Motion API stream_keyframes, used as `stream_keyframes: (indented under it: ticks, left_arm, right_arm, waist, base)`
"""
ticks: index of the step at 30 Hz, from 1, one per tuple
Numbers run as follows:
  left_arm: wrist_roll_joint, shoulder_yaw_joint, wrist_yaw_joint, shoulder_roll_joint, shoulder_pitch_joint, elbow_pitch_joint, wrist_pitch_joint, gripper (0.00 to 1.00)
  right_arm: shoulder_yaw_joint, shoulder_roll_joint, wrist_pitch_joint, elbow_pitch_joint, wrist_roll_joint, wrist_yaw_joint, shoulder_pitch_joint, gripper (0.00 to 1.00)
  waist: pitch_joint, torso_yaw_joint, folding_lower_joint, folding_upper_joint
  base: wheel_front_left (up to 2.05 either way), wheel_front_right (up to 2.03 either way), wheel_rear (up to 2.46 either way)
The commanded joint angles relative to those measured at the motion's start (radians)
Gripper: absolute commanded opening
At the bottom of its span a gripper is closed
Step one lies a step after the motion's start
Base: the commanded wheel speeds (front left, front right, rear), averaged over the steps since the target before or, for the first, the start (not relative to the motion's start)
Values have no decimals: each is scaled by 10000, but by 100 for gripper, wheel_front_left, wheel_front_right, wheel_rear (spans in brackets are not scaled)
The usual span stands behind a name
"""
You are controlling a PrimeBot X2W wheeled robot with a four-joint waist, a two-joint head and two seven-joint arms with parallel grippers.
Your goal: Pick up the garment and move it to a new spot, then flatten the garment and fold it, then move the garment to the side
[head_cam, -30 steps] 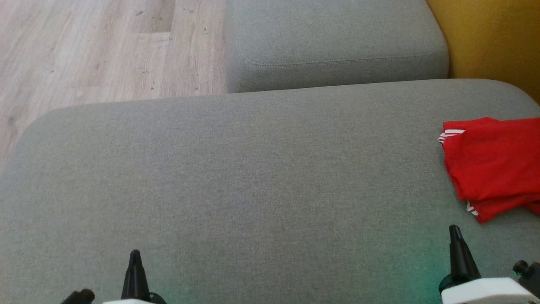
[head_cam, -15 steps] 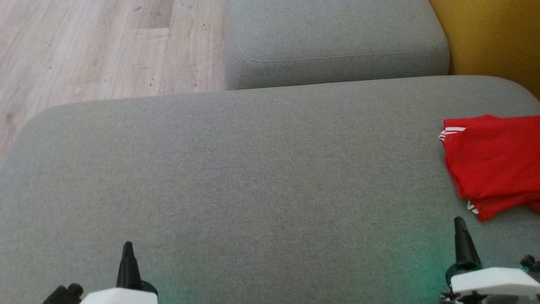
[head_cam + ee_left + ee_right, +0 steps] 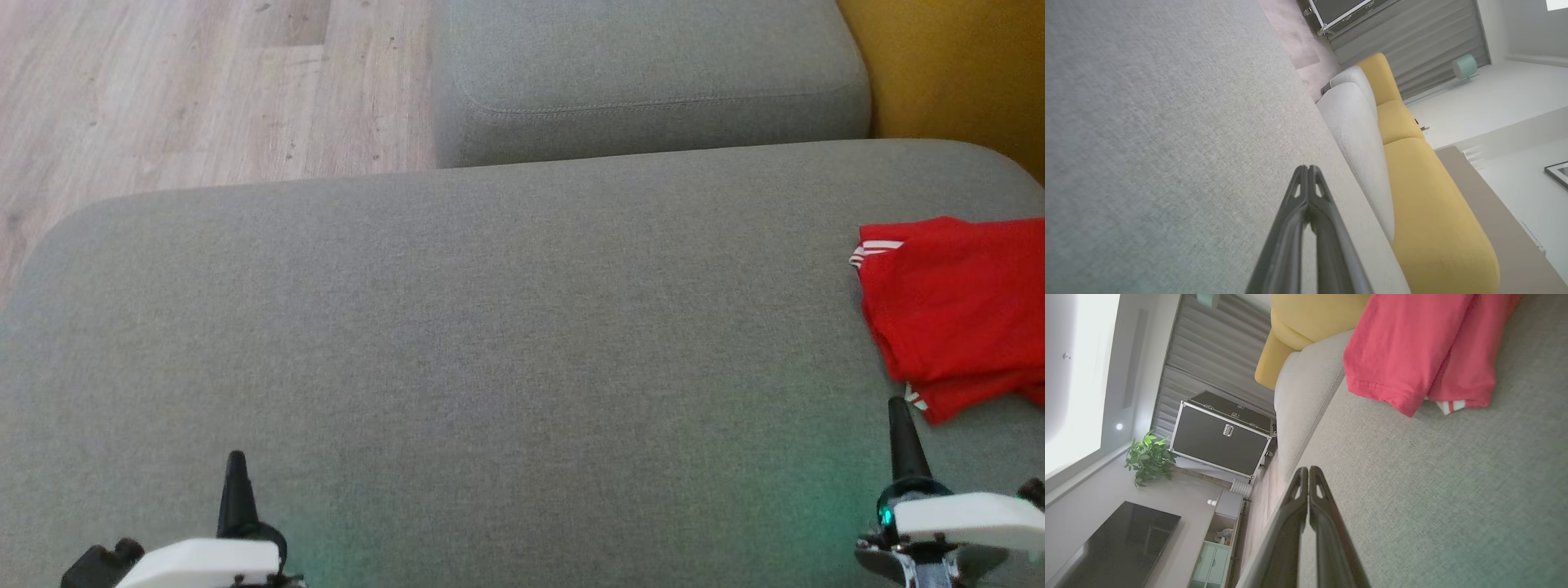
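Slim black tapering fingers on white wrist housings, lower corners of the frame; small green light lower right.

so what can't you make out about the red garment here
- red garment: head view's right edge cuts it off; right wrist view's top edge does too, so its full outline is unknown.
- Its type: folded layers hide the rest.
- right gripper: whether its tip touches the sofa is unclear.

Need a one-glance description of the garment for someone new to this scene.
Start at the wide grey seat cushion spanning the head view. Follow it to its right end, near the yellow upholstery; the garment lies there folded, just beyond the right gripper. It is the sole bright red thing, with white stripes at its edges.
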Motion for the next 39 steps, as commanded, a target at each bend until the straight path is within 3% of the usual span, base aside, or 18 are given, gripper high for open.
stream_keyframes:
  ticks: [1,39]
  left_arm:
    - [-194,332,-93,133,-580,-280,56,0]
    - [-4454,1371,-767,92,-1698,17,1155,0]
  right_arm:
    - [59,-59,40,-292,238,-5,-597,0]
    - [-609,115,1136,-43,4579,-7,-1773,0]
  waist:
    - [4,-1,-1,0]
    - [291,-43,-1,0]
  base:
    - [0,0,0]
    - [0,0,0]
